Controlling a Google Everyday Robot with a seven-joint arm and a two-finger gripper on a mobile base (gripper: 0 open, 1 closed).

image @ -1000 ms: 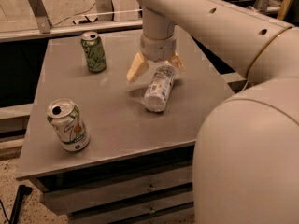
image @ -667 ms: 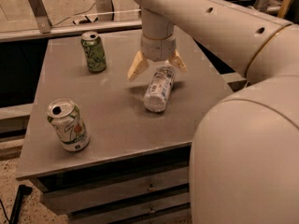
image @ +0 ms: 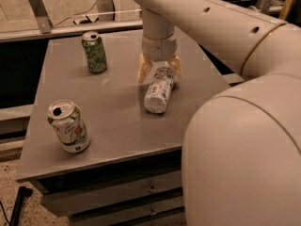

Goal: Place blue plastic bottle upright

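The blue plastic bottle (image: 157, 92) is a small clear bottle with a pale label. It lies on its side near the middle right of the grey table (image: 113, 107), its base pointing toward the front edge. My gripper (image: 159, 68) hangs straight down over the bottle's far end. Its two yellowish fingers (image: 141, 70) stand on either side of the bottle's upper part, spread a little wider than it. The bottle's cap end is hidden under the gripper.
A green-and-white soda can (image: 95, 52) stands upright at the back left of the table. A second open can (image: 69, 126) stands near the front left corner. My large arm fills the right of the view. Drawers sit below the table front.
The gripper's fingers have drawn slightly closer around the bottle's far end. The bottle still lies in the same place.
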